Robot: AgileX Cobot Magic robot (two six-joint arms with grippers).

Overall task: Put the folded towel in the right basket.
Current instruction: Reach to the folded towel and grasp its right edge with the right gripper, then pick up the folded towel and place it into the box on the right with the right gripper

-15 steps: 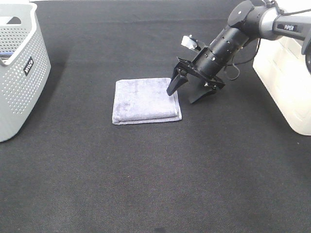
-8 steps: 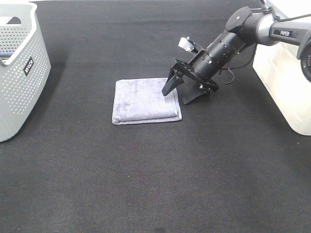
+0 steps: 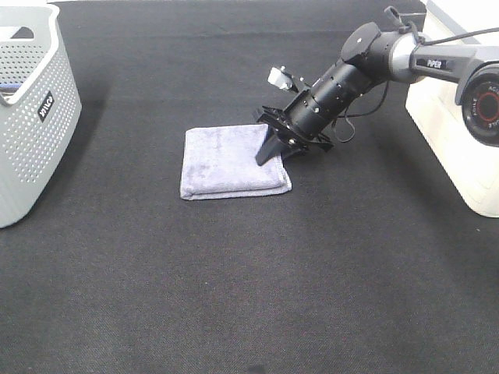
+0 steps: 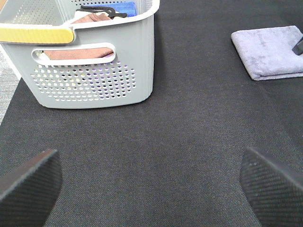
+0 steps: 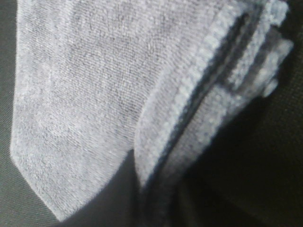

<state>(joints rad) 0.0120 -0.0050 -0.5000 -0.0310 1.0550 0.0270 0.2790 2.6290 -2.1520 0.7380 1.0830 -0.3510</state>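
The folded lavender towel (image 3: pixel 230 160) lies flat on the black table mat; it also shows in the left wrist view (image 4: pixel 270 49). My right gripper (image 3: pixel 276 153) is low at the towel's right edge, its jaws apart, one finger over the towel and the other off its side. In the right wrist view the towel (image 5: pixel 94 94) fills the frame, its layered edge very close. The right basket (image 3: pixel 460 117), cream white, stands at the right border. My left gripper (image 4: pixel 151 189) is open and empty over bare mat, out of the exterior high view.
A grey perforated basket (image 3: pixel 31 117) stands at the far left; the left wrist view shows this basket (image 4: pixel 94 61) holding folded cloths. Black mat (image 3: pixel 249 296) covers the table around the towel.
My right gripper has moved left and down, from beside the towel onto its right edge. The towel has not moved.
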